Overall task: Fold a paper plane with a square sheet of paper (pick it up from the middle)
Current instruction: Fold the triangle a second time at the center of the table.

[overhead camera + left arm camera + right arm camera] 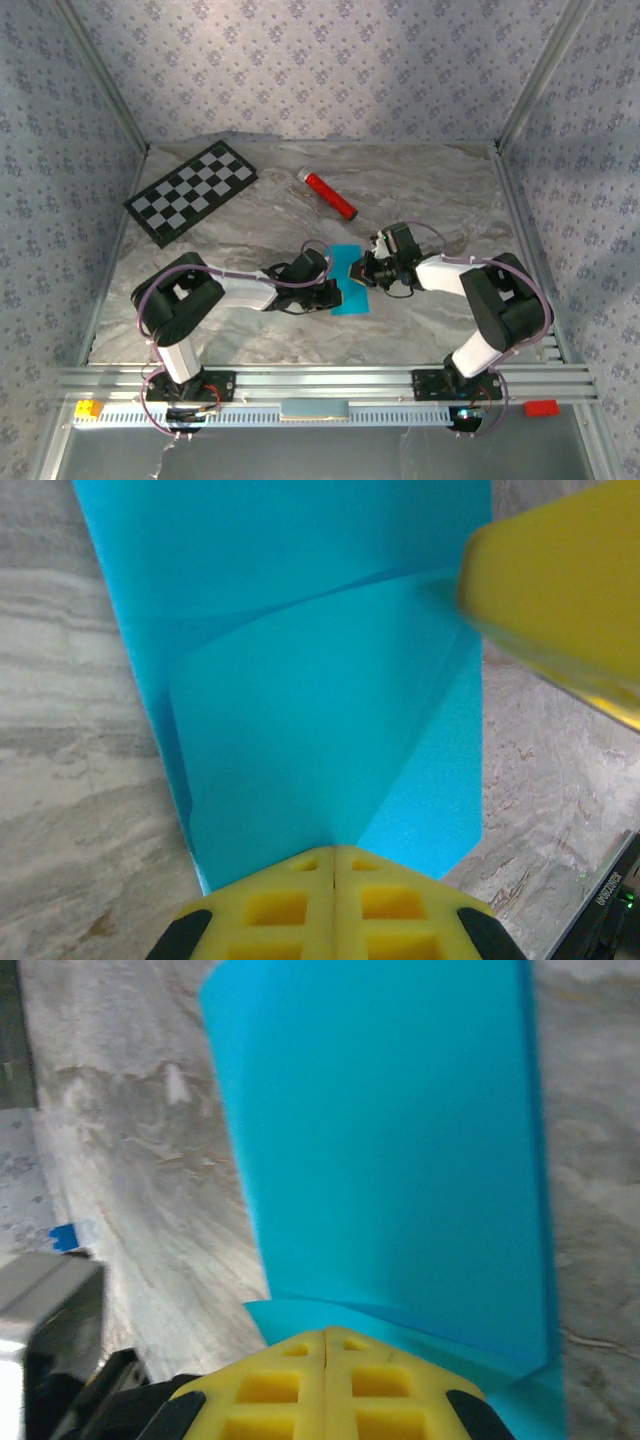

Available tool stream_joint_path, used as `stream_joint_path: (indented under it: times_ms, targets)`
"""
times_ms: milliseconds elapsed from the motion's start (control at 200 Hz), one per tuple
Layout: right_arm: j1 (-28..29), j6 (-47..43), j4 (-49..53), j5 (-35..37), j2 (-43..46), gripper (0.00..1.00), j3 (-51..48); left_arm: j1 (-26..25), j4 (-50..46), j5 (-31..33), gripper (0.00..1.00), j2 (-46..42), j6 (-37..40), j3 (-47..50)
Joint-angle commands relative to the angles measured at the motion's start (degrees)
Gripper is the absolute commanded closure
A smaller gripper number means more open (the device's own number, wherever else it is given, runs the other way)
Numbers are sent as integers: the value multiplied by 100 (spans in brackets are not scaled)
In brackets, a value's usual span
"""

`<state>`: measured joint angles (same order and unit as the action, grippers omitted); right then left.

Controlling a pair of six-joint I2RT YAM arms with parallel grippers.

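Left claw (333, 858), fingers pressed together, meets the corner of a folded-over flap of the blue paper (300, 680); right claw (325, 1340), likewise pressed together, touches the opposite side. Paper lies mid-table (430, 190), between both arms

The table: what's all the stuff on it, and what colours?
table: 1, grey marble, inside patterned walls
paper: 1, bright blue, partly folded, middle of the table between the grippers
cylinder: 1, red, lying far middle, apart from the paper
checkerboard: 1, black and white, far left
yellow block: 1, yellow, near rail, left end
red block: 1, red, near rail, right end
left gripper: 1, yellow, shut, at the paper's left side
right gripper: 1, yellow, shut, at the paper's right side
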<state>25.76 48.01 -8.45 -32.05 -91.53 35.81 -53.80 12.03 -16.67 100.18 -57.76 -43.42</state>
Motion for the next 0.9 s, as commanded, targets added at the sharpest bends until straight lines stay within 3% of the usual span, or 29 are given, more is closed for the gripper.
stream_joint_path:
  times_ms: [0, 385, 895]
  targets:
    - [-52, 171, 157, 421, -291, 100, -209, -86, -484, 114, 100, 217, -25, 115]
    - [-133, 158, 190, 482, -391, 100, -316, -78, -199, -5, 97, -175, -190, -388]
    - [-134, 171, 156, 472, -439, 100, -347, -16, -346, -89, 97, 722, -254, -918]
